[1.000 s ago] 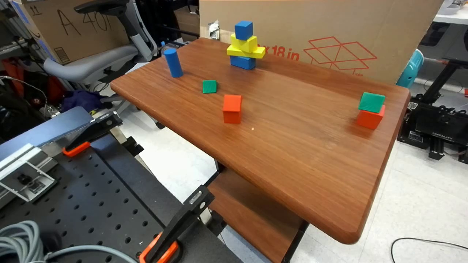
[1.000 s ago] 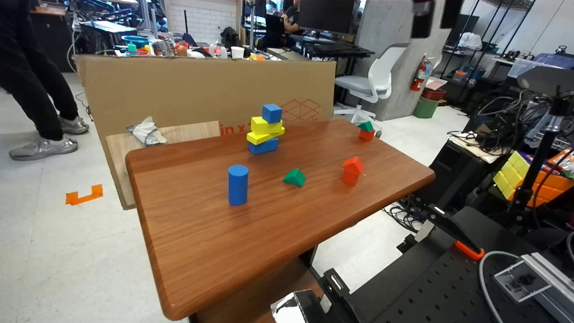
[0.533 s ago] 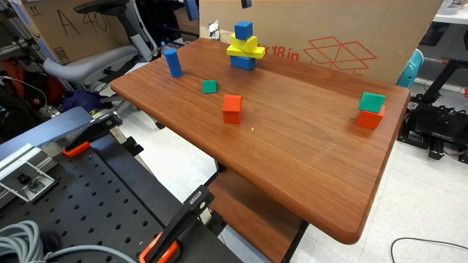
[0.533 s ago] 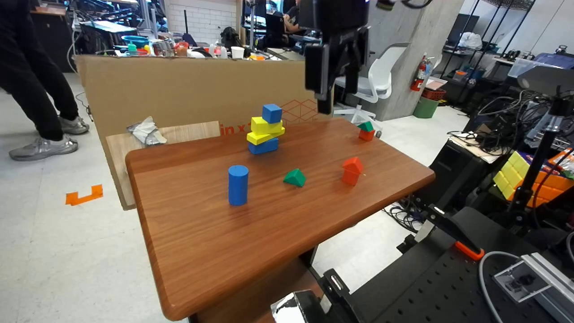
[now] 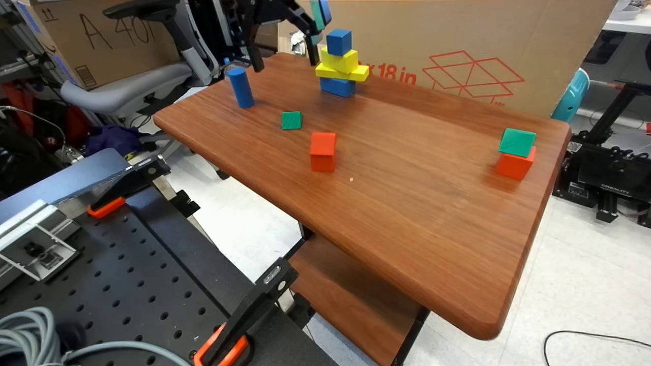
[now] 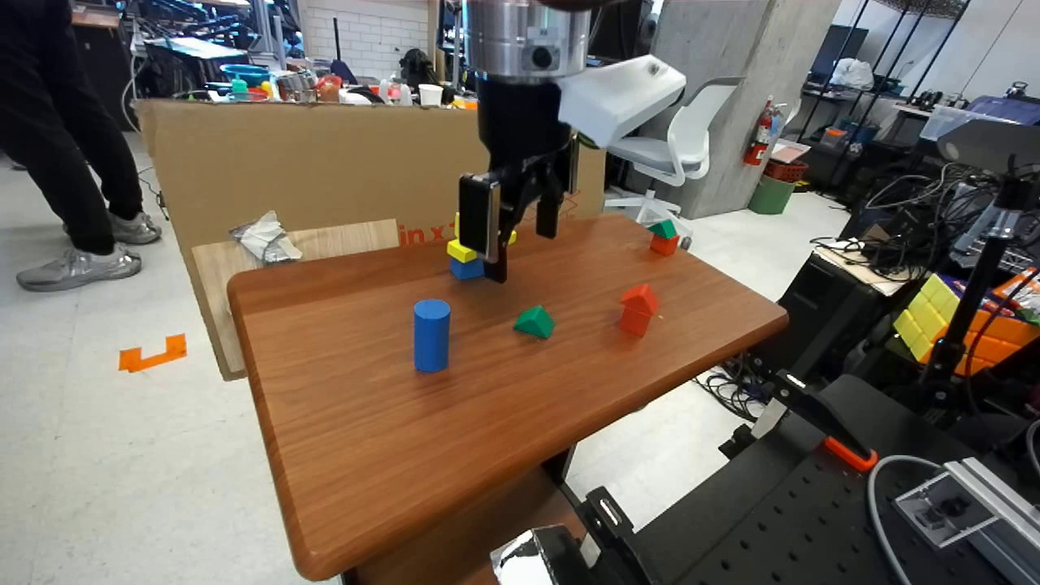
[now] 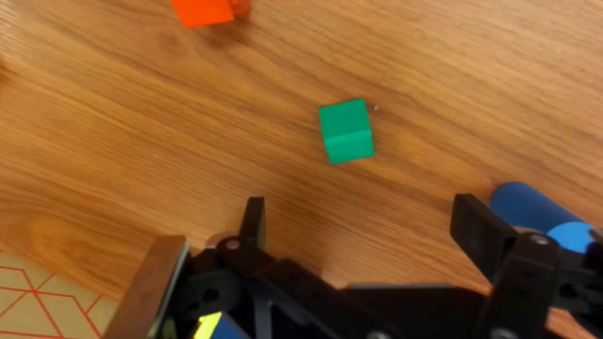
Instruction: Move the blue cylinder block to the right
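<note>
Awaiting grasp, seemingly – blue cylinder (image 6: 431, 335), upright on bench (image 6: 349, 463), apart from green block (image 6: 534, 322). Jaws spread wide above bench, nothing held. Gripping, shifting right, release – all apparently outstanding.

wrist view, blue cylinder (image 7: 537, 211) partly hidden

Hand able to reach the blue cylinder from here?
Likely yes: no block stands between the open hand and the upright blue cylinder, though that's outside the fingers, so shift sideways and lower first.

PLACE: lab; perforated black plate (image 5: 135, 284); clamp (image 5: 246, 316); tangled cables (image 6: 735, 392); fire extinguisher (image 6: 760, 136)
</note>
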